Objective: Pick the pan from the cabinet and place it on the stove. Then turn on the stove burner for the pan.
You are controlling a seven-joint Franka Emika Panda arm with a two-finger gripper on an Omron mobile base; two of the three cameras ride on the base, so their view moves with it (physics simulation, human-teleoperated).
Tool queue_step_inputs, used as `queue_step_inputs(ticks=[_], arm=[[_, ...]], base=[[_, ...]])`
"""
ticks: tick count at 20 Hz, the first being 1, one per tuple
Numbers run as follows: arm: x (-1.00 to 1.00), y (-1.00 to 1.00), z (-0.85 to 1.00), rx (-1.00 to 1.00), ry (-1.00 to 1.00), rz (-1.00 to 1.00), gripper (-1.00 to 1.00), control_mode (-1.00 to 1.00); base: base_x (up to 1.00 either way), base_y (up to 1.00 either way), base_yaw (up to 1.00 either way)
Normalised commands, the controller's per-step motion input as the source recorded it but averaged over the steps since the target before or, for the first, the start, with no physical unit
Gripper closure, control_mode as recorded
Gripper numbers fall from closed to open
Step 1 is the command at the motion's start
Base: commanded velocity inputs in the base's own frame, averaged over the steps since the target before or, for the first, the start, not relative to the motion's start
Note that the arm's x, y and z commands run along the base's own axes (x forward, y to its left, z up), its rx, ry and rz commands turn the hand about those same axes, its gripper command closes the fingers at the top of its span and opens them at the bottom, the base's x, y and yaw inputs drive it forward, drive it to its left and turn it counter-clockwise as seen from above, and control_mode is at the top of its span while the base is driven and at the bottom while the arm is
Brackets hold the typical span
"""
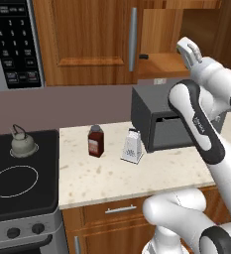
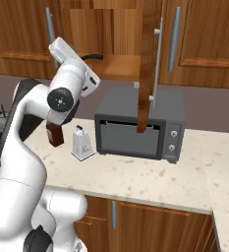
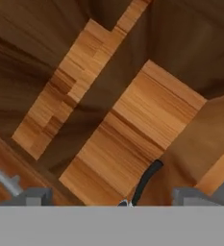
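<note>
Two base views put the arm raised toward the open cabinet (image 2: 121,66), hand near the wooden shelf. Gripper (image 1: 192,52) sits at about 1 o'clock in the left base view, pointing up and back at the shelf edge; whether its fingers are spread or pressed together, cannot tell. Pan handle (image 2: 92,56), thin and black, lies on the shelf just beside the hand in the right base view; the pan's round body is hidden there. Hand view: the same black handle (image 3: 146,182) at 6 o'clock, running over the shelf board, cabinet interior panels beyond. Cabinet door (image 2: 148,74) stands swung out, edge-on, over the toaster oven (image 2: 135,128). Stove (image 1: 23,173) at 8 o'clock in the left base view, black glass, large white burner ring (image 1: 14,181) bare, knobs (image 1: 13,232) along the steel front. Kettle (image 1: 23,144) on the rear of the stove. Counter (image 1: 137,173): brown jar (image 1: 95,140), steel grater (image 1: 132,146) near it. Microwave (image 1: 10,42) at 11 o'clock.
</note>
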Motion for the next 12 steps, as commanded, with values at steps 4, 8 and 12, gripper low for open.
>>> queue_step_inputs(ticks=[4,8,12], arm=[[0.20,-0.02,-0.10,0.15,0.19,0.14,-1.00,-1.00],[0.50,0.01,-0.06,0.12,0.20,0.09,-1.00,-1.00],[0.61,0.11,-0.11,0.08,0.16,0.10,-1.00,-1.00]], base=[[0.00,0.00,0.00],[0.00,0.00,0.00],[0.00,0.00,0.00]])
